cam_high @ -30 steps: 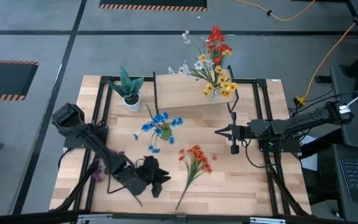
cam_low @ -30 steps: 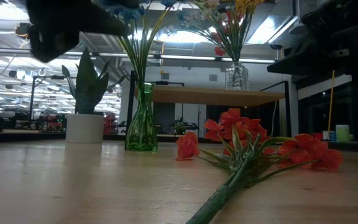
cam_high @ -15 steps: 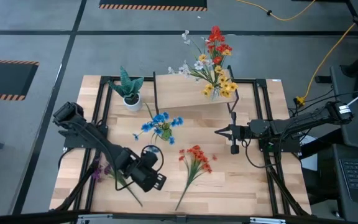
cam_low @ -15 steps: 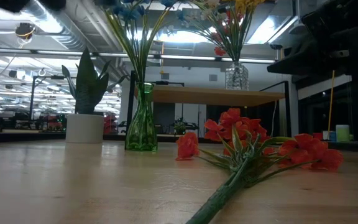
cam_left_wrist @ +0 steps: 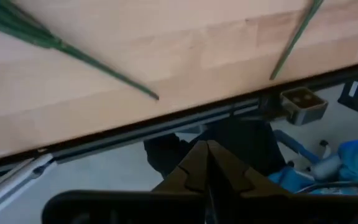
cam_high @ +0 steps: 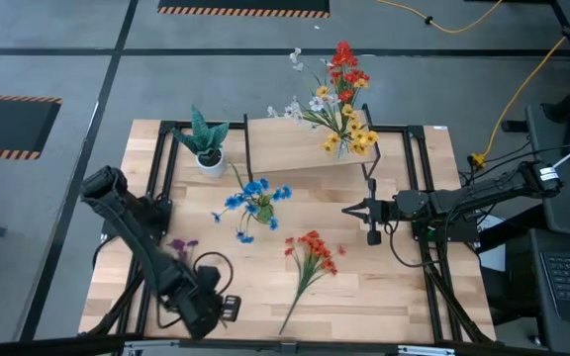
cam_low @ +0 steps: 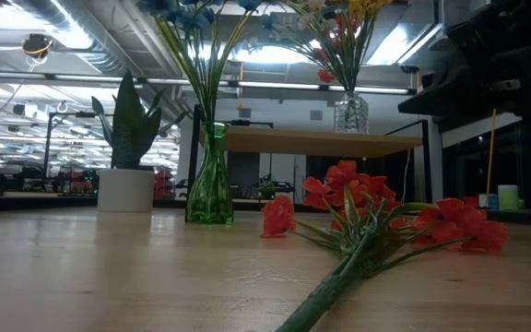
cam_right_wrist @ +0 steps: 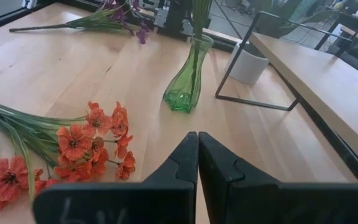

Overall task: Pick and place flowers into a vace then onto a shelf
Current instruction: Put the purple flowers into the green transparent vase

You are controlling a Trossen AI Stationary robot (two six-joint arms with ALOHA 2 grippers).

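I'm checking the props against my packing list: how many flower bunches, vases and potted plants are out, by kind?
Flower bunches: 4 (orange bunch, purple bunch, blue bunch, mixed bunch)
Vases: 2 (green vase, clear vase)
Potted plants: 1 (potted plant)
Total: 7

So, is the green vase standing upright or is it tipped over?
Upright. The green vase stands on its base on the table, with blue flowers rising from its neck.
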